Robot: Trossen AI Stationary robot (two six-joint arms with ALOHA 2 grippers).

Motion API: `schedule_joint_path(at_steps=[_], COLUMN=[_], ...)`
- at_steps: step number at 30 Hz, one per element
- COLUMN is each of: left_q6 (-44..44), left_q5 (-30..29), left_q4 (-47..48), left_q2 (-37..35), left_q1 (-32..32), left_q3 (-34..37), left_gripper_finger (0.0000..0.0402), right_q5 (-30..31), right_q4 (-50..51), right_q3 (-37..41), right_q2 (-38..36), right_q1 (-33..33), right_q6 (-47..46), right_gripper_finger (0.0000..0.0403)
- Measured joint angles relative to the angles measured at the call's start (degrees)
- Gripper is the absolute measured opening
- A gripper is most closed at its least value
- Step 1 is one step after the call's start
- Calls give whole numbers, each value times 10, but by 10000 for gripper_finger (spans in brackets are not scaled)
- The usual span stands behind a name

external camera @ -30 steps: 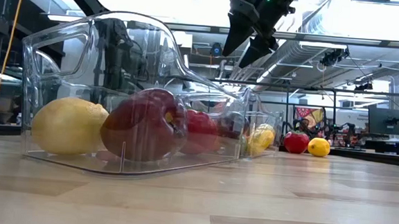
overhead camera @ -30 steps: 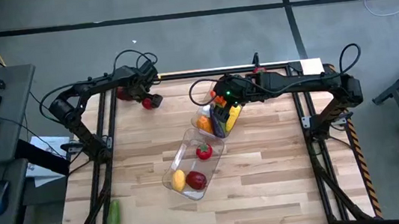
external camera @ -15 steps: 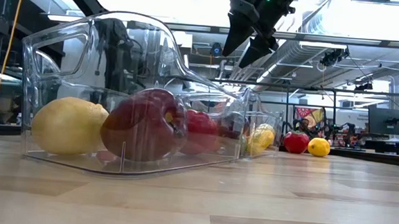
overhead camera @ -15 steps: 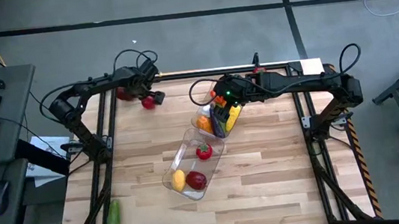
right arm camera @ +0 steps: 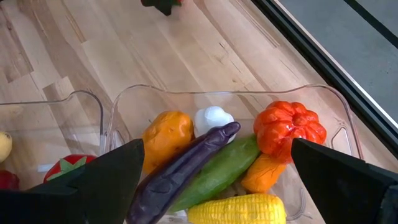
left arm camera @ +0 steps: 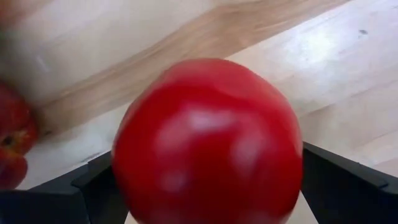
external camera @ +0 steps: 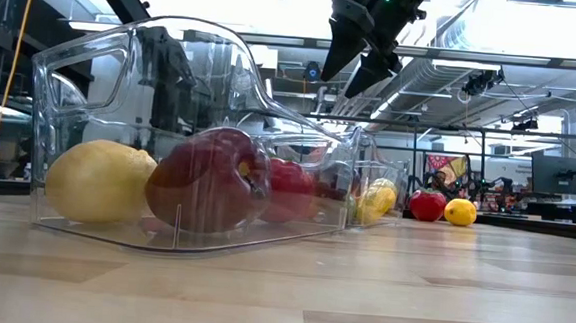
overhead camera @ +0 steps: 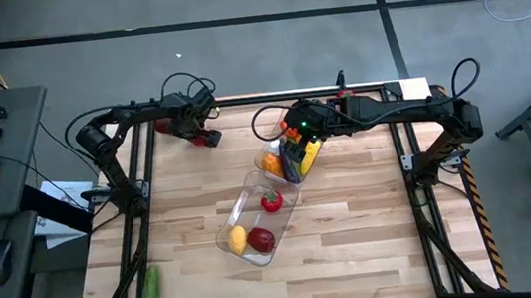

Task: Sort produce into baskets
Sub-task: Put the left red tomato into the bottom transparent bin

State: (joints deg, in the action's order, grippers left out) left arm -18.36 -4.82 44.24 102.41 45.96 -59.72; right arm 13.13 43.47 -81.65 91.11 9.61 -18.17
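The wooden table [overhead camera: 356,239] is set with two clear baskets end to end in the middle: the nearer basket [overhead camera: 251,221] is filled with a lemon, a red apple and a tomato, and the far basket [overhead camera: 287,159] with vegetables such as the purple eggplant [right arm camera: 183,165]. Above the far basket the right gripper [overhead camera: 296,149] is held with its jaws spread wide and nothing in them. At the far left corner a round red fruit [left arm camera: 208,140] is squeezed between the jaws of the left gripper [overhead camera: 206,138]; being smooth and round, it could be lost from the jaws on the long way to the nearer basket and be sent rolling off the table edge.
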Motion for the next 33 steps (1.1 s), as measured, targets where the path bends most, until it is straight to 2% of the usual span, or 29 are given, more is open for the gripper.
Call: schedule_joint_path(at_steps=[8,10,16,19,23,28,33], left_q6=[20,20,20,28,49,27,-51], left_q5=[-3,-4,-5,-2,21,40,60], left_q4=[-11,-11,-11,-8,-10,-15,-48], left_q2=[-1,-1,-3,-18,-74,-185,-288], left_q1=[-6,-6,-8,-11,-26,-97,-240], left_q3=[0,0,0,0,0,0,0], left_gripper_finger=[366,348,262,261,261,291,293], right_q5=[0,0,0,0,0,0,6], right_q4=[0,0,0,0,2,42,120], right_q3=[0,0,0,0,0,0,0], right_q2=[0,0,0,0,0,0,0], right_q1=[0,0,0,0,0,0,0], right_q6=[1,1,2,2,7,30,32], right_gripper_finger=[399,399,399,399,399,399,399])
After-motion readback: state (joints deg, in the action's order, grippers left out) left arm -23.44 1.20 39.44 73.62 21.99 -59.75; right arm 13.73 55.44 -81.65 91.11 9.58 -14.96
